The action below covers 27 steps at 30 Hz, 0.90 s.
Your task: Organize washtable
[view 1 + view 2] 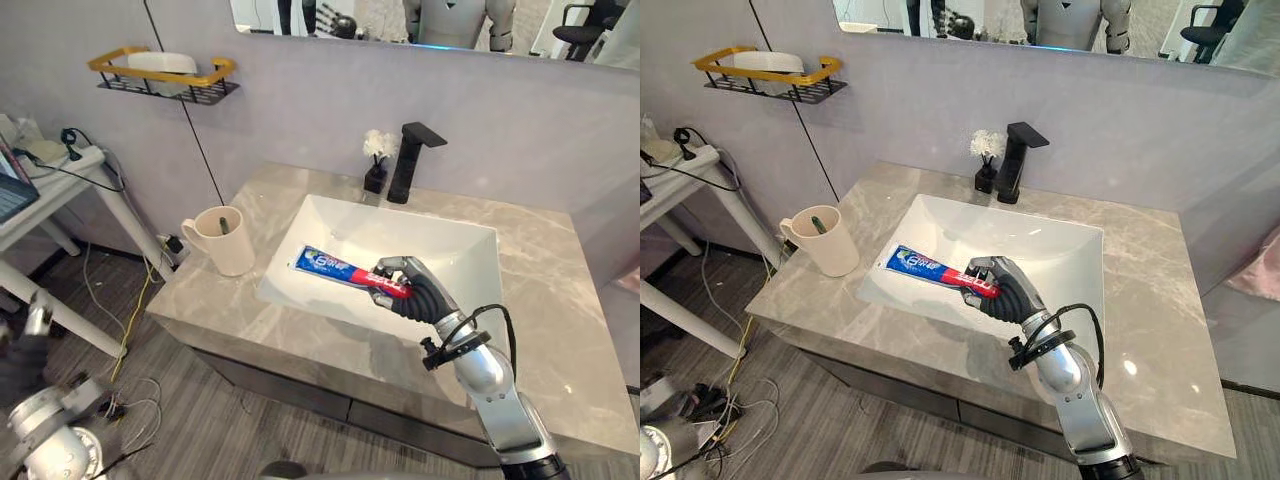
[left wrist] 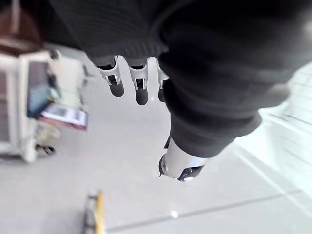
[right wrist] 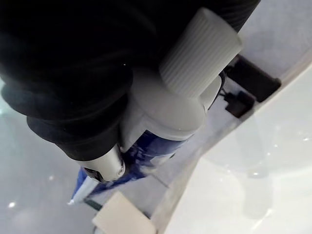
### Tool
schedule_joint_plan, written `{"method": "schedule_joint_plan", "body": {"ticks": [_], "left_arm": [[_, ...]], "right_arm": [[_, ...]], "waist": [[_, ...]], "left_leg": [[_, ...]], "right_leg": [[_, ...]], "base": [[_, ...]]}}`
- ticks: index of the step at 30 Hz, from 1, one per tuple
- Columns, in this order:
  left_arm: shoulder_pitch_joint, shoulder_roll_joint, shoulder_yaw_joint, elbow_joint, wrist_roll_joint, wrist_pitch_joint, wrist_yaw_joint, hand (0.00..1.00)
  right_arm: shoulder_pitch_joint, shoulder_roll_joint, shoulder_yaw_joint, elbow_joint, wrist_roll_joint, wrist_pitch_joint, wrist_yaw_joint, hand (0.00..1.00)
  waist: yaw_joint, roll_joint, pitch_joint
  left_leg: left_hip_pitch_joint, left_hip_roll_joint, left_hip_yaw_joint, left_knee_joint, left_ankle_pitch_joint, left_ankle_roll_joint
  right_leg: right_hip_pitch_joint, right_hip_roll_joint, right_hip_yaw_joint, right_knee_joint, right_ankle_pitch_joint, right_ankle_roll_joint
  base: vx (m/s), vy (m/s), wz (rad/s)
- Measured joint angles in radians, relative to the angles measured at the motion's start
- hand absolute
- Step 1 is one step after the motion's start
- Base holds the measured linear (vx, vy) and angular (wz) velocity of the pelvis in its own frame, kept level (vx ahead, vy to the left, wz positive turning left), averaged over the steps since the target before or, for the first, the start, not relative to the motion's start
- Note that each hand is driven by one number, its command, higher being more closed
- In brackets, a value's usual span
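Right hand (image 1: 415, 290) is curled round the cap end of the toothpaste tube (image 1: 330, 265), held over the sink (image 1: 462, 248). The tube's long axis runs toward 10 o'clock, its crimped end pointing at the cup (image 1: 228, 245). Left hand (image 2: 141, 92) is moving fast with its fingers spread wide, but the right looks nearer.

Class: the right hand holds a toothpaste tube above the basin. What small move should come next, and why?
Probably lift the toothpaste tube toward the left hand. The right hand is curled round the tube's cap end above the sink, and the left hand is moving with its fingers spread wide, so it looks ready to take the tube.
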Motion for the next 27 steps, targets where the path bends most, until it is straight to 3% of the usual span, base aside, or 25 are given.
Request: {"method": "schedule_joint_plan", "body": {"ticks": [4,10,18,27], "left_arm": [[0.004,-0.035,-0.26,-0.128,-0.081,-0.01,-0.045,0.0],[0.004,-0.026,-0.515,-0.154,-0.217,-0.01,-0.088,0.0],[0.004,0.03,-0.672,-0.085,-0.336,0.005,-0.098,0.0],[-0.003,0.066,-0.79,-0.012,-0.416,0.013,-0.085,0.0]], "right_arm": [[-0.001,0.058,0.039,0.0,0.009,0.001,-0.045,1.0],[-0.046,0.117,0.113,-0.002,0.009,0.0,-0.11,1.0],[-0.119,0.154,0.132,-0.002,0.026,0.0,-0.213,1.0],[-0.163,0.154,0.178,-0.001,0.087,0.0,-0.256,1.0]], "waist": [[-0.003,-0.003,-0.016],[-0.005,-0.006,-0.018],[-0.005,-0.018,-0.029],[-0.021,-0.024,-0.034]], "left_leg": [[0.001,0.0,-0.002,0.001,0.0,0.0],[0.009,0.0,-0.001,0.002,0.001,0.001],[0.02,-0.002,0.001,-0.002,0.003,0.003],[0.031,-0.001,0.006,-0.019,0.014,0.006]], "right_leg": [[0.002,0.001,0.0,0.0,0.0,0.0],[0.005,0.001,0.001,0.0,0.0,0.0],[0.018,0.001,0.002,-0.01,0.001,0.001],[0.02,0.002,0.007,-0.012,0.003,0.002]], "base": [[0.0,0.0,0.0],[-0.02,-0.001,0.0],[0.0,0.0,0.0],[0.0,-0.001,0.0]]}}
